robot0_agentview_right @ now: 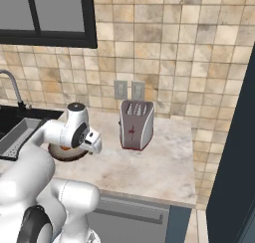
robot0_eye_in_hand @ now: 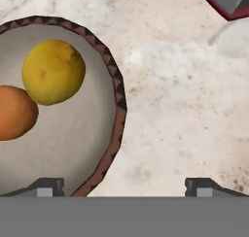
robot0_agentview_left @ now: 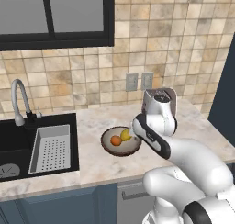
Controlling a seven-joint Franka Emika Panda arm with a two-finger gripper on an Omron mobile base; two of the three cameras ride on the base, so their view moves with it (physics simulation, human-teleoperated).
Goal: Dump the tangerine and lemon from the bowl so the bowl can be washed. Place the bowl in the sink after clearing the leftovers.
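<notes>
My tool (robot0_eye_in_hand: pixel 124 185) hangs spread wide over the bowl (robot0_eye_in_hand: pixel 115 93) rim on the counter (robot0_eye_in_hand: pixel 185 110), lemon (robot0_eye_in_hand: pixel 52 72) and tangerine (robot0_eye_in_hand: pixel 15 112) inside; I judge a shallow rim pinch could slip and tip the bowl, rolling fruit away.

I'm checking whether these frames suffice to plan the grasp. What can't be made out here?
- Shallow brown-rimmed bowl: hand view, left part cut off by the edge; right base view, mostly behind the arm.
- Round orange tangerine: hand view, cut off at left.
- Black recessed sink: left base view, cut off at left.
- Open gripper: hand view, just the tips rise above the bottom band.
</notes>
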